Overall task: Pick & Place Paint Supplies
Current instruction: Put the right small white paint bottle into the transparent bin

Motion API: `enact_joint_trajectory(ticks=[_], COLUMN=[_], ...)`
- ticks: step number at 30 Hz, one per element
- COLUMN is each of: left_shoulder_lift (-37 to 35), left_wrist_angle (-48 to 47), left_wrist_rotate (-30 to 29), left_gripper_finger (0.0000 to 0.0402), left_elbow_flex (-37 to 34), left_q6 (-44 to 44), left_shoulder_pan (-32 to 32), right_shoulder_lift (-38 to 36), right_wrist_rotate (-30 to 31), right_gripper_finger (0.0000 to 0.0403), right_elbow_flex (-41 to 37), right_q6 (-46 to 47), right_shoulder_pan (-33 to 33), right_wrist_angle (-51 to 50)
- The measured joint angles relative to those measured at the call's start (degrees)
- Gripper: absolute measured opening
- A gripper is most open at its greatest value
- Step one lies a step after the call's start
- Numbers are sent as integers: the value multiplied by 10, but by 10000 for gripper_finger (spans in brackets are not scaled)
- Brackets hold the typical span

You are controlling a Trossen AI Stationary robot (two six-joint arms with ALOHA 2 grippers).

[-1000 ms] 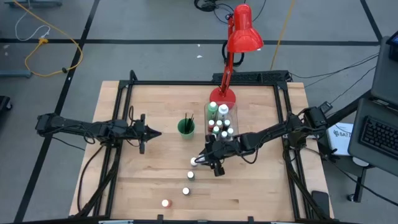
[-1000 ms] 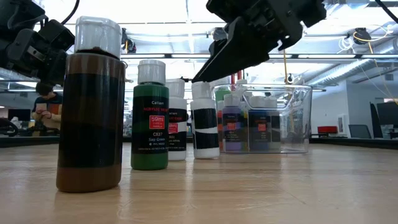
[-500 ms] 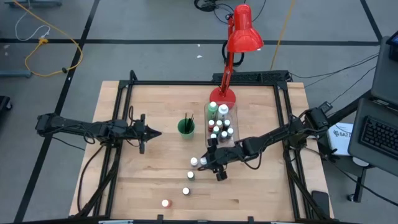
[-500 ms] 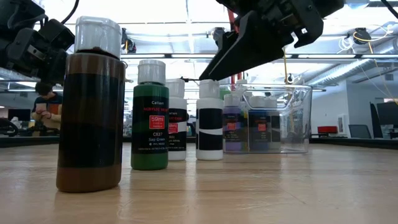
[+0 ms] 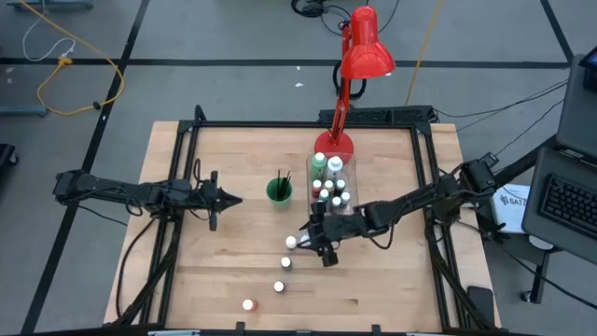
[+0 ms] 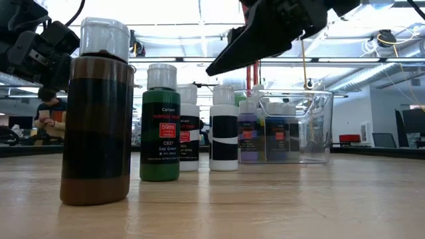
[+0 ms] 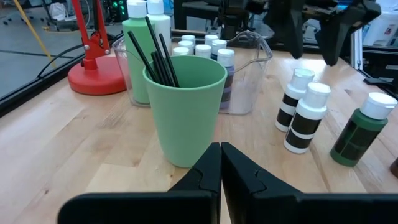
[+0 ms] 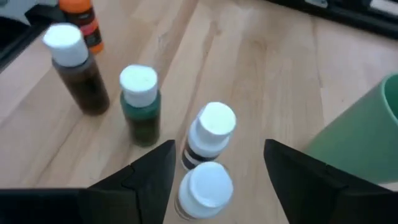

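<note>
Above the desk (image 5: 233,280) | right claw (image 8: 219,163) wide open, empty, over white-capped bottle (image 8: 204,190) | low view shows black-and-white label (image 6: 224,136)

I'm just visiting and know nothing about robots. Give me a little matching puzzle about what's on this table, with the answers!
Things:
1. brushes
2. red lamp
3. right hand
4. green bottle

Places or states:
A. open, above a loose bottle
B. standing in the green cup
C. standing alone on the bare table
D. base at the far table edge

Pairs: 1-B, 2-D, 3-A, 4-C
</note>
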Motion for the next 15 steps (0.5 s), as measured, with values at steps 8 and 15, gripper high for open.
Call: enact_joint_trajectory(ticks=[8, 15], left_shoulder_lift=[0, 0], left_wrist_angle=[0, 0], left_wrist_rotate=[0, 0], left_gripper_finger=[10, 10], left_elbow_flex=[0, 0], left_q6=[1, 1], left_shoulder_pan=[0, 0], right_shoulder_lift=[5, 5], right_wrist_rotate=[-31, -45], right_gripper_finger=[253, 252], right_elbow_flex=[0, 0], right_q6=[19, 29], right_shoulder_pan=[-19, -18], right_wrist_angle=[-30, -40])
